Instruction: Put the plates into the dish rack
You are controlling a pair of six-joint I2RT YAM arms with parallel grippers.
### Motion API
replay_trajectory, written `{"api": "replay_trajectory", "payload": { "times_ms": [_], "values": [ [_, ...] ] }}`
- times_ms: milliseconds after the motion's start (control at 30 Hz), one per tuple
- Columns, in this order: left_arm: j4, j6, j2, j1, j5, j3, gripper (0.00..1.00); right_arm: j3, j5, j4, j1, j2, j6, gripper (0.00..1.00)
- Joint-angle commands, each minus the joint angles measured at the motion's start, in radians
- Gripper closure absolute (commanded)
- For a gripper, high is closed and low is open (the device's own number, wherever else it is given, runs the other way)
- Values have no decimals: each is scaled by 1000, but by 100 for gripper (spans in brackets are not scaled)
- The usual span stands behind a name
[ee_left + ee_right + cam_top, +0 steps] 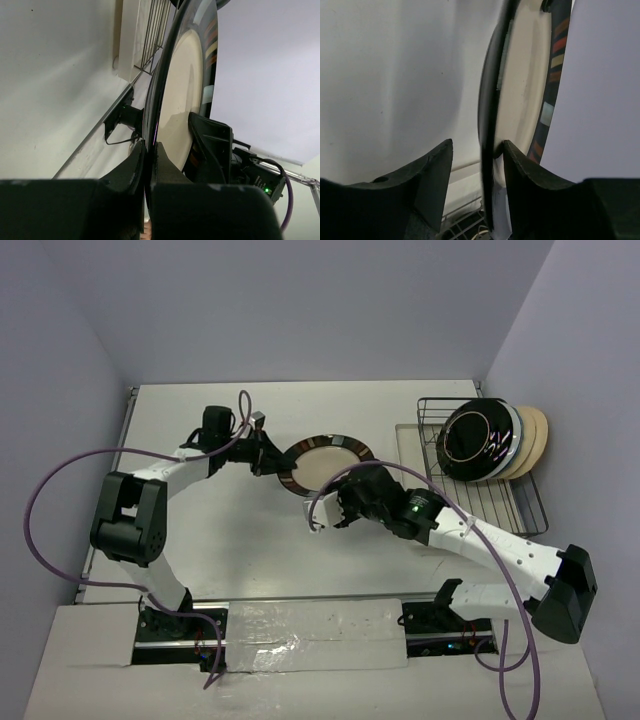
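— Where do we have the plate [325, 462]?
— In the air above the middle of the surface [230, 530], left of the rack [500, 505]. Our left jaws pinch its rim.
— And our right jaws?
— Parted, straddling the near rim; only one finger [530, 190] touches.

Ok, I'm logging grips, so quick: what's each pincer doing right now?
Left pincer: closed on the rim of the striped plate.
Right pincer: open, straddling that plate's rim, not clamped.

The cream plate [325, 462] has a dark rim striped orange and tan; the wire rack [497, 506] is dark.
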Motion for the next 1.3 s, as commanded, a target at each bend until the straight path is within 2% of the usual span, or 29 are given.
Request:
{"api": "replay_trajectory", "payload": {
  "times_ms": [0,67,167,200,233,267,300,333,367,433,467,567,600,767,833,867,933,967,1000,1067,1100,1133,1167,1200,1267],
  "values": [
    [69,-56,-90,-10,119,50,100,39,65,50,11,11,-9,49],
    [75,-64,-95,-14,121,47,100,36,70,56,13,12,-12,54],
    [84,-75,-98,-17,122,39,100,32,82,65,14,15,-15,74],
    [87,-78,-96,-18,126,37,100,35,88,67,16,15,-13,89],
    [89,-79,-95,-18,127,36,100,35,91,71,14,14,-10,100],
    [92,-80,-93,-18,129,33,99,35,91,79,14,6,0,100],
    [92,-78,-88,-18,132,33,81,39,88,79,14,2,4,100],
    [87,-73,-87,-18,130,34,68,42,85,81,14,-3,10,100],
    [65,-49,-85,-15,126,39,42,47,79,78,16,-15,28,100],
    [-20,30,-79,-6,75,79,4,68,59,65,16,-27,46,100],
    [-143,116,-75,12,52,100,1,74,52,55,16,-43,75,100],
    [-215,184,-56,66,-20,177,1,107,27,10,17,-69,144,100],
    [-226,190,-56,125,-38,212,1,117,21,-2,17,-78,163,100],
    [-100,209,-153,334,-212,240,1,162,-40,-53,10,-142,358,100],
    [-159,271,-177,348,-249,284,1,185,-65,-65,-10,-153,471,100],
    [-193,342,-180,350,-282,313,1,215,-136,-68,-56,-159,511,100],
    [-242,385,-200,348,-305,310,1,255,-194,-74,-119,-152,636,100],
    [-243,410,-210,350,-315,298,1,304,-273,-79,-159,-141,680,100],
    [-247,420,-220,348,-322,275,1,330,-316,-84,-250,-132,720,100],
    [-253,440,-240,348,-316,249,1,414,-401,-108,-349,-88,838,100],
    [-252,448,-251,345,-310,228,1,441,-491,-117,-456,-71,873,100],
    [-253,454,-256,342,-307,217,1,468,-539,-137,-510,-34,940,100],
    [-258,468,-260,338,-292,199,1,523,-575,-151,-558,-12,968,100],
    [-259,474,-268,332,-284,194,1,551,-658,-163,-658,4,993,100],
    [-256,497,-276,316,-264,175,1,634,-735,-205,-751,60,1048,100]
  ]
}}
